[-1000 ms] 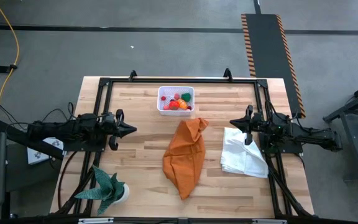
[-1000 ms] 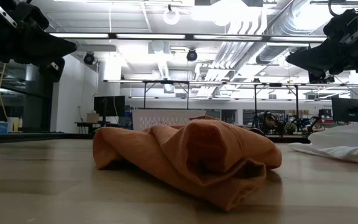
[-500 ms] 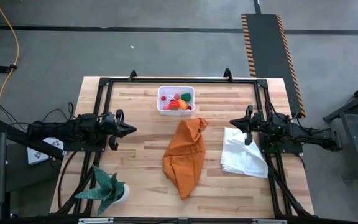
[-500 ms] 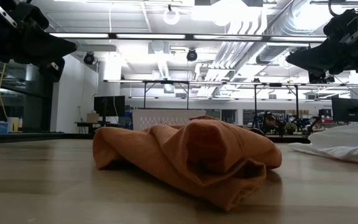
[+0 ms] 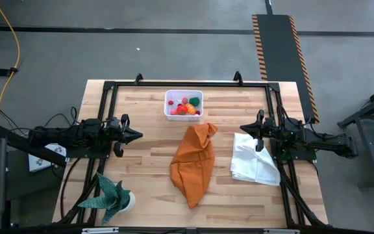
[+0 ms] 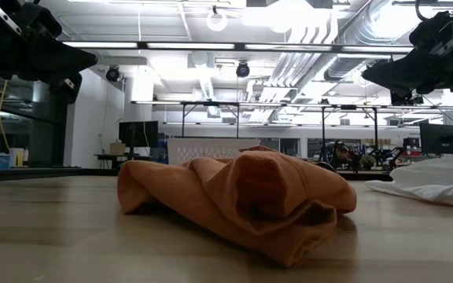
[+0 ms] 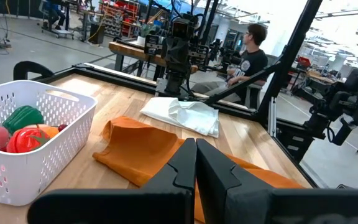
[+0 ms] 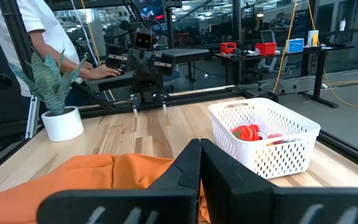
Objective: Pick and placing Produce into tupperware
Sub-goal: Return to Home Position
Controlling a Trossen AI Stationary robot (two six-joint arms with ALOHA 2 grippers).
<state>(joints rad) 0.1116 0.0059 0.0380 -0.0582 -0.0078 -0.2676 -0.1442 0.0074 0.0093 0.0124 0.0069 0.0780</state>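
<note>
The white tub [image 5: 184, 104] stands at the table's far middle with red, orange and green toy produce [image 5: 186, 108] in it; it also shows in the left wrist view [image 7: 23, 140] and the right wrist view [image 8: 266, 140]. My left gripper [image 5: 139, 136] hovers shut and empty at the table's left side. My right gripper [image 5: 242, 129] hovers shut and empty at the right side, over the white cloth's far edge.
A crumpled orange cloth [image 5: 195, 164] lies in the table's middle, just near of the tub. A white cloth [image 5: 255, 164] lies at the right. A green spiky potted plant [image 5: 114, 198] stands at the near left corner. People show beyond the table.
</note>
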